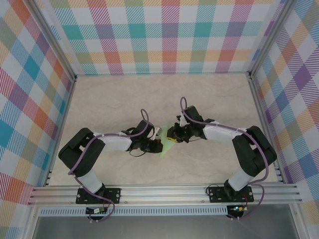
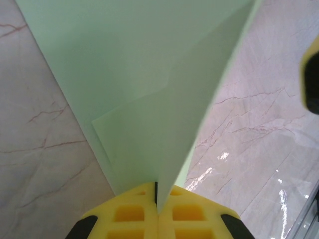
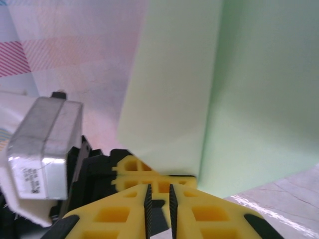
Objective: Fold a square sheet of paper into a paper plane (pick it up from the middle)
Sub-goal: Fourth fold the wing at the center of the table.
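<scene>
At lower centre, my left gripper [image 2: 157, 194] clamps the folded paper sheet [image 2: 149, 74]; my right gripper [image 3: 158, 191] stands a narrow slit apart, just to the right of it.

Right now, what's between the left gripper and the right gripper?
The creased mint-green paper sheet, in the top external view, spanning from the left gripper to the right gripper. Left wrist view: left gripper pinches its pointed end.

1 folded paper sheet [image 2: 149, 74]; 1 left gripper [image 2: 157, 191], 1 right gripper [image 3: 158, 191].
</scene>
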You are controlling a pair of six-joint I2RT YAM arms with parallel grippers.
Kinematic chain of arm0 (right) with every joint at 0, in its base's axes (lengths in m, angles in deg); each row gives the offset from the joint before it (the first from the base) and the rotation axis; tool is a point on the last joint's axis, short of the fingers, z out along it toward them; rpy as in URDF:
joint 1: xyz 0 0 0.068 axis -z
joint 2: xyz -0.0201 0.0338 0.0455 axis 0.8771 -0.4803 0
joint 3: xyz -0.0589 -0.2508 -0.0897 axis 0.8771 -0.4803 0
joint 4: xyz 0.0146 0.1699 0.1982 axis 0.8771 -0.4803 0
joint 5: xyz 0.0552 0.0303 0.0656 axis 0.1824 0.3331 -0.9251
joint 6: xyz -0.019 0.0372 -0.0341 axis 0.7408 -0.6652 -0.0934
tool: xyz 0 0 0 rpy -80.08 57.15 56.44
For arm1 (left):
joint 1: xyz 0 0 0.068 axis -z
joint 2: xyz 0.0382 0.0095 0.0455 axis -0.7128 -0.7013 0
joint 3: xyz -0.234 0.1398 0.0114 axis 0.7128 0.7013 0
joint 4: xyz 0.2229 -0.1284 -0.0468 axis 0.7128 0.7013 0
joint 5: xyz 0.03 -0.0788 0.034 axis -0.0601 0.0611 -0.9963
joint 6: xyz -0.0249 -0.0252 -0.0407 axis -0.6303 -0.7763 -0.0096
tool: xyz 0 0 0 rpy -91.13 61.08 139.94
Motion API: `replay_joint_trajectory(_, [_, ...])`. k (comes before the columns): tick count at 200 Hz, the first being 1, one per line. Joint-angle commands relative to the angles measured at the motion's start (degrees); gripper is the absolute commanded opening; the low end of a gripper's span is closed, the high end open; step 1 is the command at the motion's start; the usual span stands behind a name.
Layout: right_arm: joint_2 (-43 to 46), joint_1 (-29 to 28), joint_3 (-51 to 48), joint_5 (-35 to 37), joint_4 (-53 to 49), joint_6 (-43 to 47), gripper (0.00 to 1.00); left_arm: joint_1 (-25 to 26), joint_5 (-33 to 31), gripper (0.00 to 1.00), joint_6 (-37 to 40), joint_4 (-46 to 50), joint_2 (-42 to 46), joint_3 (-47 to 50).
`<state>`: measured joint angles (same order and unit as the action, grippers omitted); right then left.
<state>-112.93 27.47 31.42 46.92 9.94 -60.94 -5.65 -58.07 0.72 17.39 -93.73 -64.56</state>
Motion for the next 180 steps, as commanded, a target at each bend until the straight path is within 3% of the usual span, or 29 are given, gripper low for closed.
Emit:
replay_joint_trajectory(1, [-2.1,-0.8,1.8,-3.4,3.1,0.1,0.18,-1.2,3.1,0.0,-1.2,-2.6,-1.1,0.1])
replay_joint_trajectory(46, [-6.2,-1.1,4.0,-4.6,5.5,-1.2,0.16,-2.0,6.1,0.0,-1.3,-3.5,-3.3,0.2])
replay_joint_trajectory(91, [-8.3,-1.0,5.1,-1.2,3.9,-1.1,0.17,-3.0,7.1,0.0,-1.5,-3.6,-3.7,0.2])
replay_joint_trajectory(180, [-12.1,-0.7,7.4,3.0,0.5,-0.4,0.16,-3.3,6.5,0.13,-1.8,-2.7,-0.7,1.4])
